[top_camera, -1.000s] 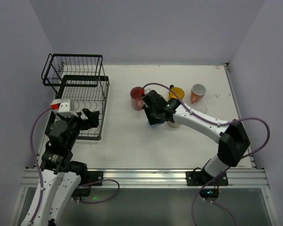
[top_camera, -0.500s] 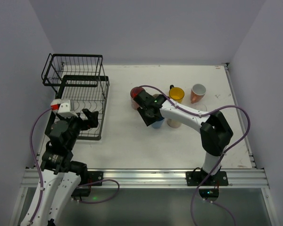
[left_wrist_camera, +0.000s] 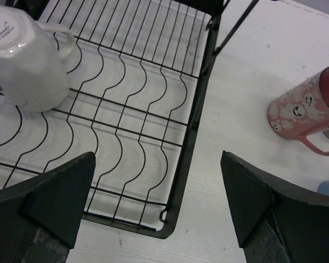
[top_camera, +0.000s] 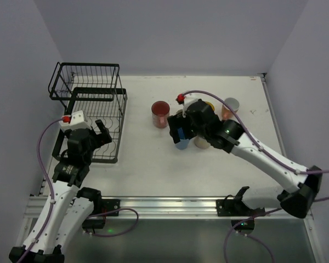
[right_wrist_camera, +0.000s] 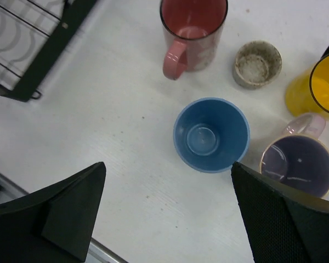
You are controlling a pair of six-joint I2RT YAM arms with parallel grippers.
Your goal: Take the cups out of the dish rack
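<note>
The black wire dish rack (top_camera: 91, 107) stands at the far left. In the left wrist view a white mug (left_wrist_camera: 26, 55) lies on its slotted lower tray (left_wrist_camera: 153, 109). My left gripper (left_wrist_camera: 158, 167) is open and empty over the tray's near right corner. Several cups stand upright on the table: a light blue cup (right_wrist_camera: 211, 134), a pink patterned mug (right_wrist_camera: 192, 33), a small beige cup (right_wrist_camera: 256, 63), a yellow mug (right_wrist_camera: 321, 87) and a pale pink mug (right_wrist_camera: 299, 161). Above the blue cup (top_camera: 182, 143) hovers my right gripper (right_wrist_camera: 169, 170), open, its fingers clear of the cup.
A salmon-orange cup (top_camera: 230, 107) stands at the back right, partly behind my right arm. The pink mug (left_wrist_camera: 304, 112) is on the table right of the rack. The rack's corner (right_wrist_camera: 38, 60) shows at the upper left of the right wrist view.
My right gripper has opened, let go of the light blue cup on the table and risen above it. The right arm has swung out to the right. The left arm shifted slightly.
</note>
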